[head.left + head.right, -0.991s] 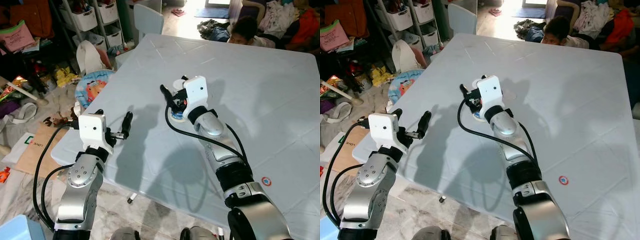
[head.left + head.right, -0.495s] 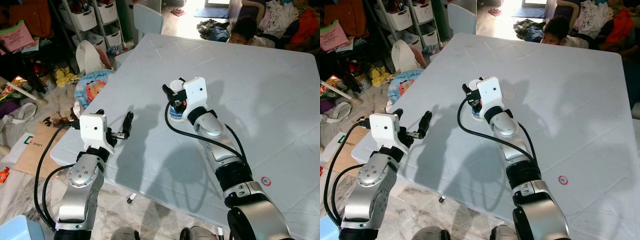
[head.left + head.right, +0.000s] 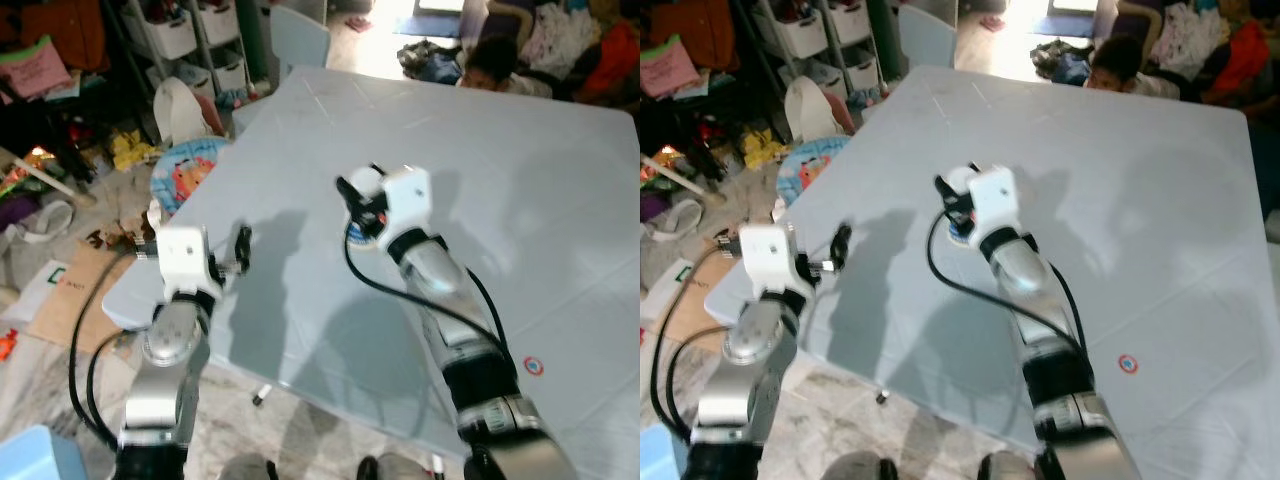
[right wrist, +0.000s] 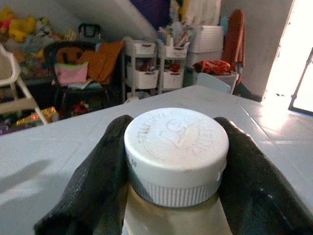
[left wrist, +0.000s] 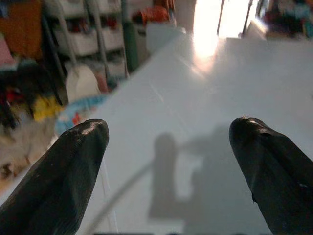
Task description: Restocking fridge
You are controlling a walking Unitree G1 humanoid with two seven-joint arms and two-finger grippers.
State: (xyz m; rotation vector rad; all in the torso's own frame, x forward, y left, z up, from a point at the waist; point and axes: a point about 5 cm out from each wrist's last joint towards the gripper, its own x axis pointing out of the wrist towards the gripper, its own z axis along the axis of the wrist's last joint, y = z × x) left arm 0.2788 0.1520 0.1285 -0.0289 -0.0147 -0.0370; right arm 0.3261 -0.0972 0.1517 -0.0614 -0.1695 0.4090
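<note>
The bottle (image 4: 176,161) with white cap sits at frame centre, over the surface (image 3: 540,200), clamped in my right tool (image 3: 362,200). My left tool (image 5: 168,161) stands apart, lower left.

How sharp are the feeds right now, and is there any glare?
Both eye views are motion-blurred; arm shadows fall on the table. Left wrist view is soft, with doorway glare on the tabletop. Right wrist view is sharpest: the right gripper clamps a white-capped bottle.
</note>
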